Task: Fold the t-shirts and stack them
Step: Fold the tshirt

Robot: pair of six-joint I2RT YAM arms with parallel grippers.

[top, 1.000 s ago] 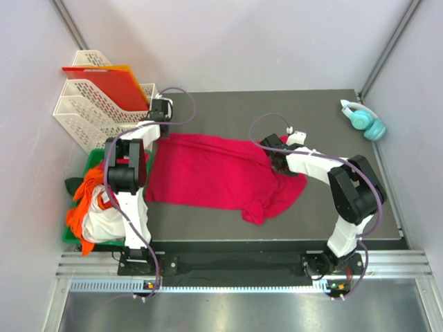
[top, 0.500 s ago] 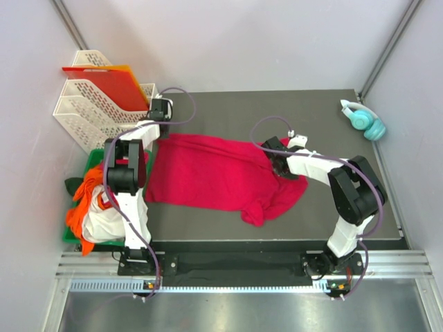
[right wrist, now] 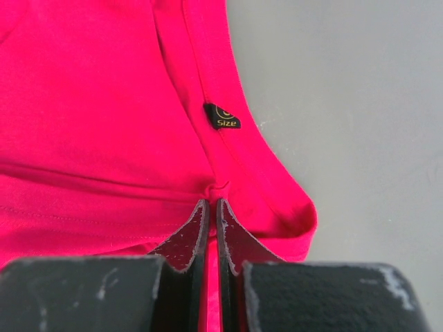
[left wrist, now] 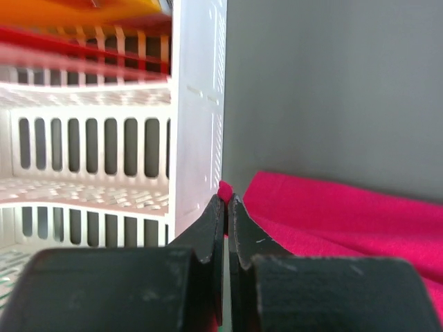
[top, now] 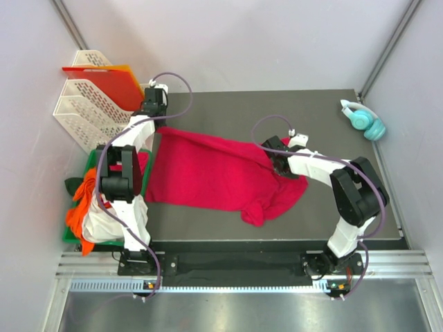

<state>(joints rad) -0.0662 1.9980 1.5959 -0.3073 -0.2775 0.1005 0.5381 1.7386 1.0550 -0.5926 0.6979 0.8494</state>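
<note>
- As the table (top: 325, 124) to the right of the white rack (top: 83, 111) bears one shirt opened out rather than folded, the step in hand looks like spreading. Folding and stacking are both yet to come.
- The red shirt (top: 214, 173) runs from just beside the rack's right wall out across the table. It lies fairly flat near the rack. At the end farthest from the rack it is bunched, with one sleeve hanging toward the near edge.
- The pile of shirts (top: 90, 207), orange and white, sits heaped in front of the rack, off the table's left side. Neither arm is touching it.
- The left gripper (left wrist: 224, 200) is right against the rack's side wall, its jaws nearly closed on a corner of red cloth.
- The right gripper (right wrist: 212, 204) is well apart from the rack at the shirt's collar end. Its jaws are narrow and nip a small pucker at the seam.
- The size label (right wrist: 223, 116) lies just beyond that pinch, so this is the neck edge.
- Next, I judge, the two held points should be let go. The shirt can then be laid down flat away from the rack, and the bunched sleeve smoothed before any fold.
</note>
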